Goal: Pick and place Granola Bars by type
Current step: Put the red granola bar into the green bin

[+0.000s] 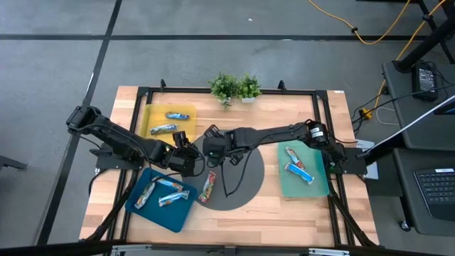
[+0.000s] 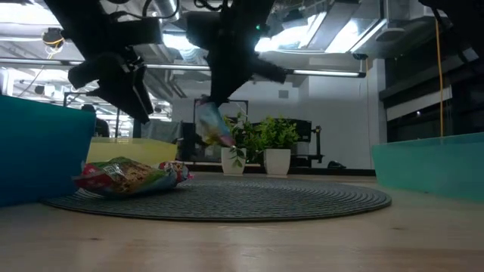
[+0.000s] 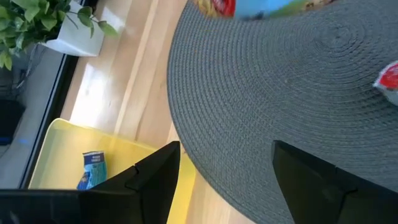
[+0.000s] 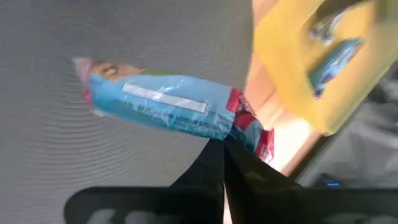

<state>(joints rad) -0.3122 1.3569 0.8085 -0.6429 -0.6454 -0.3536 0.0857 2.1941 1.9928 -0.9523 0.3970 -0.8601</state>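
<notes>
My right gripper (image 1: 213, 147) hovers over the left part of the round grey mat (image 1: 242, 181) and is shut on a blue-and-red granola bar (image 4: 155, 106). In the low view that bar (image 2: 212, 125) hangs in the air above the mat. My left gripper (image 1: 186, 153) is open just left of it, over the mat's edge, its fingers (image 3: 155, 180) holding nothing. A multicoloured bar (image 1: 207, 186) lies flat on the mat. Two blue bars (image 1: 170, 122) lie in the yellow tray, several bars (image 1: 162, 193) in the blue tray, and two (image 1: 298, 165) in the green tray. My right gripper pinches the bar between its two fingers (image 4: 217, 168) at its red crimped end (image 4: 252, 130). The fingers come from above. The bar is lifted clear of the mat and hangs tilted below them, with its free end (image 4: 87, 71) away from the gripper.
A yellow tray (image 1: 153, 114) sits far left, a blue tray (image 1: 146, 213) near left and a green tray (image 1: 316, 181) on the right. Two small potted plants (image 1: 234, 87) stand at the far edge. A black frame rims the table.
</notes>
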